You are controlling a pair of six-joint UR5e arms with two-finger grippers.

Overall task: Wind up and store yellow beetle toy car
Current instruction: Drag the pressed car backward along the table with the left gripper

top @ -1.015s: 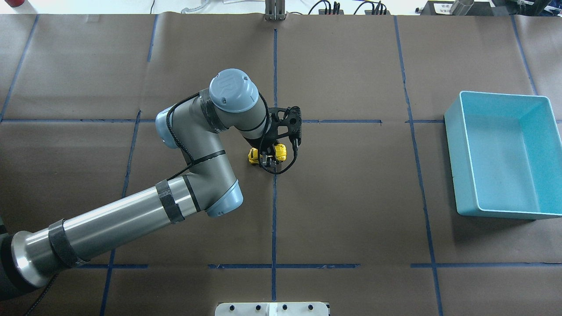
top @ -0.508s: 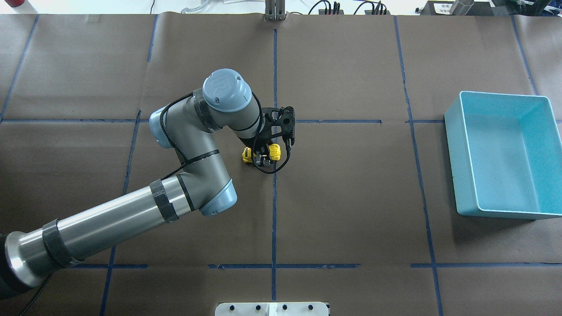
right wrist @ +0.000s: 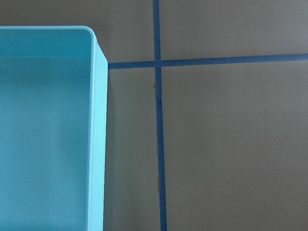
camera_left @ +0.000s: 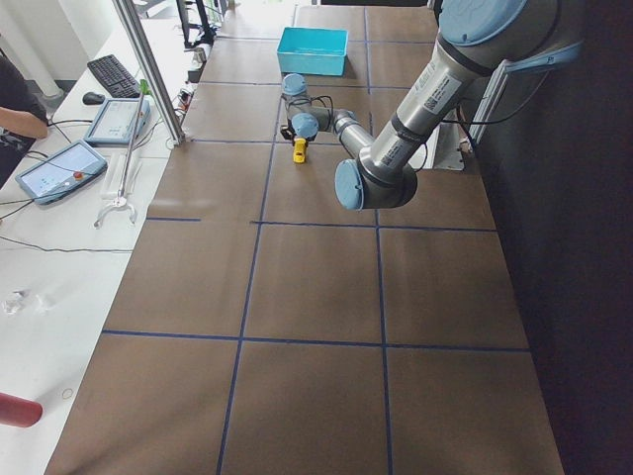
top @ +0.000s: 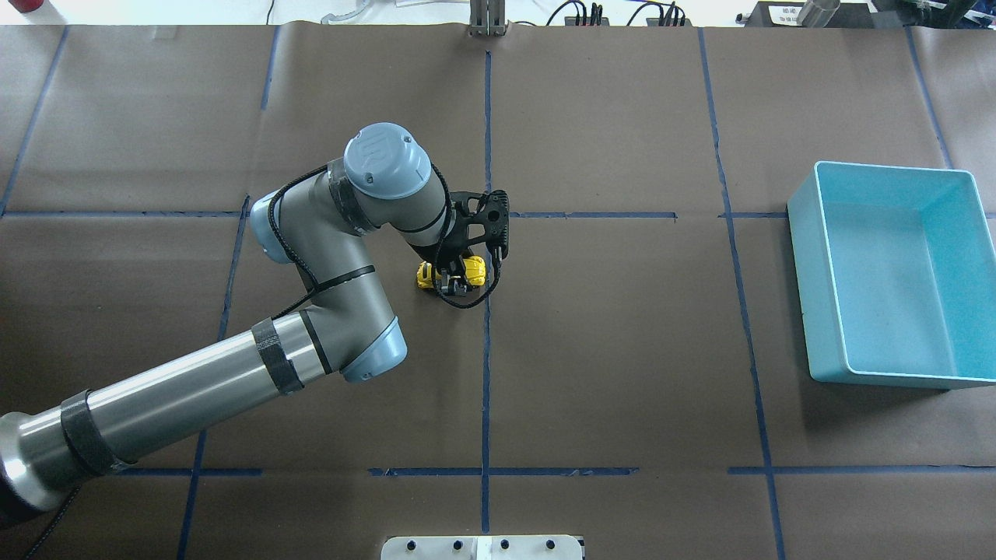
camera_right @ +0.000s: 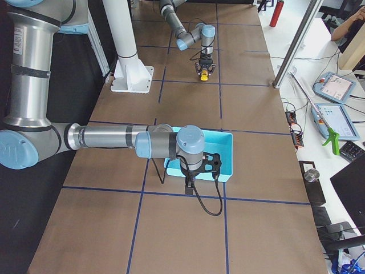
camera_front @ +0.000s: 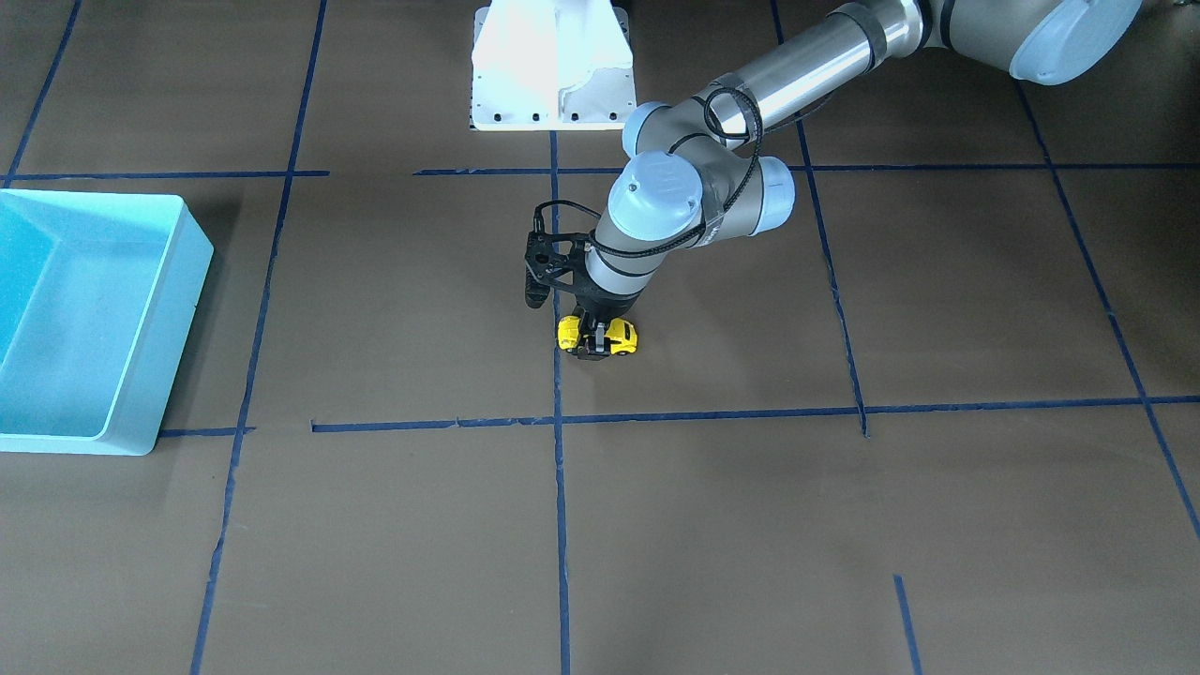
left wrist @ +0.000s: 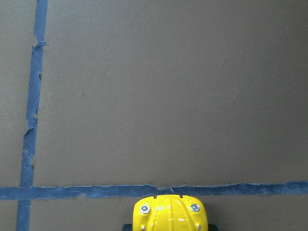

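- Grip first: left gripper [camera_front: 592, 351] clamped narrow across the middle of the yellow toy car [camera_front: 622, 335], nose and tail sticking out either side; seems to rest wheels-down on the brown table [camera_front: 750, 525], near its middle, just beside a blue tape line [left wrist: 144, 190].
- Small, rounded, glossy shell: likely to squirt out of the fingers if squeezed off-centre or dragged too hard.
- Too little downward press on the pull-back: skidding wheels on the paper, slack spring, no winding at all.
- Too much press: scuffed or torn paper cover, or a wheel snagged on the frayed tape edge and the car twisted in the hold.
- Once wound, risks shooting off across the table if released on the surface, or running its spring down in the air on a slow carry.
- Farther off, light blue bin [top: 809, 295] well apart from the car, over on the right arm's side: a long carry or a hand-over, with a fair chance of dropping so tiny a thing short of the rim.
- Farthest, right gripper [camera_right: 189, 190] hanging just beside the bin's outer wall; cannot tell whether open or closed; could nudge the bin or block the drop.
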